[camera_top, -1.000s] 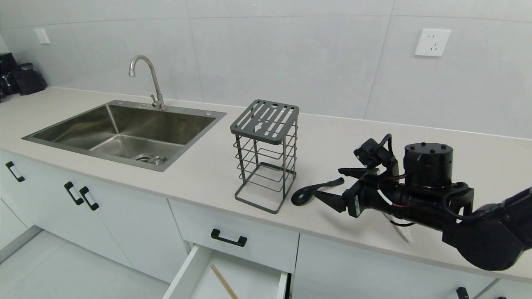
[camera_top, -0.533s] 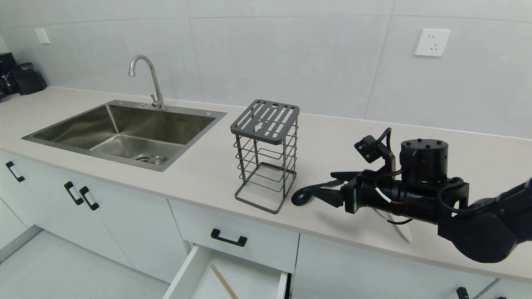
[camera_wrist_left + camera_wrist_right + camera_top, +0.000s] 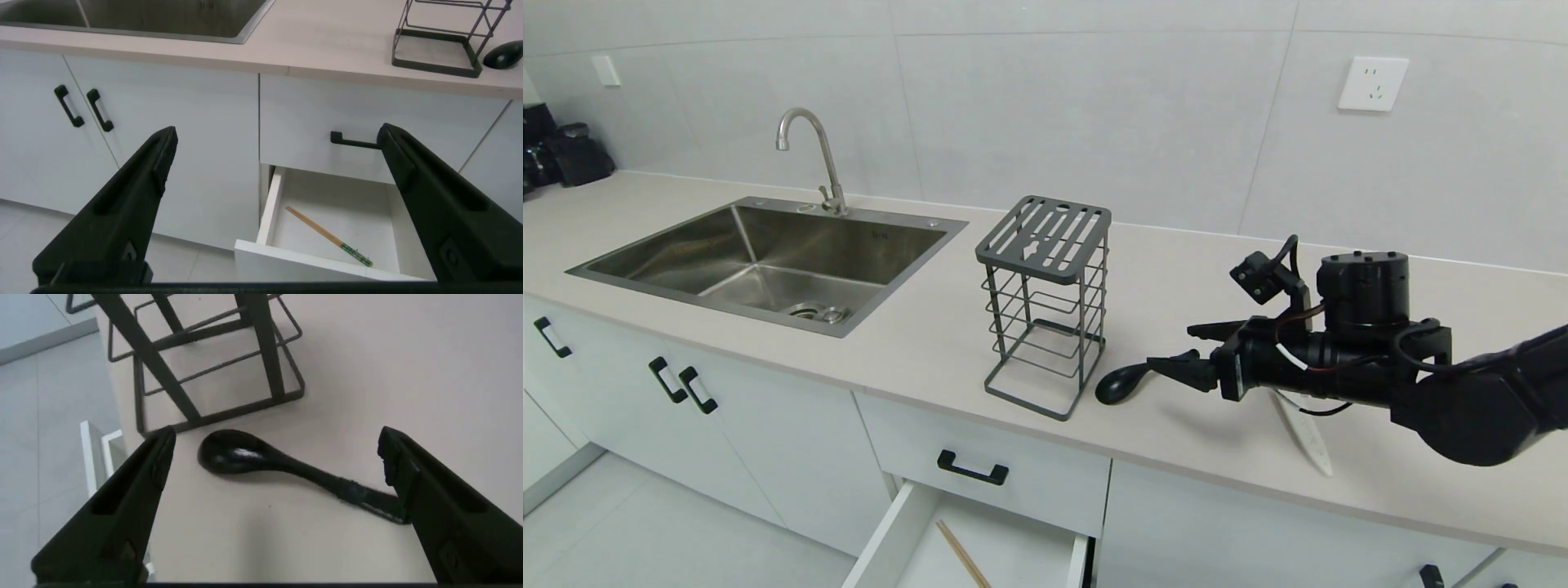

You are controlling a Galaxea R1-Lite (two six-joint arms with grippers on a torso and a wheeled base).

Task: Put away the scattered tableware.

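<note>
Movement on the right arm is the news: over the last second its wrist has turned and shifted a little, so the right gripper (image 3: pixel 1194 349) now sits right of centre in the head view, pointing along the counter (image 3: pixel 915 343) at the black spoon (image 3: pixel 1121 382). The spoon itself has not shifted; it lies flat on the counter just beside the foot of the wire rack (image 3: pixel 1045 302), bowl toward the rack. In the right wrist view I see its handle running between my two fingers, which are spread wide with nothing in them, so no grasp has been made yet. I read this as a realignment before closing on the handle. A white utensil (image 3: pixel 1305 433) lies on the counter under the arm, untouched. The left gripper (image 3: pixel 278 135) is also spread wide and empty, hanging before the open drawer (image 3: pixel 270 220), lower centre in the head view, where a pair of chopsticks already lies.
</note>
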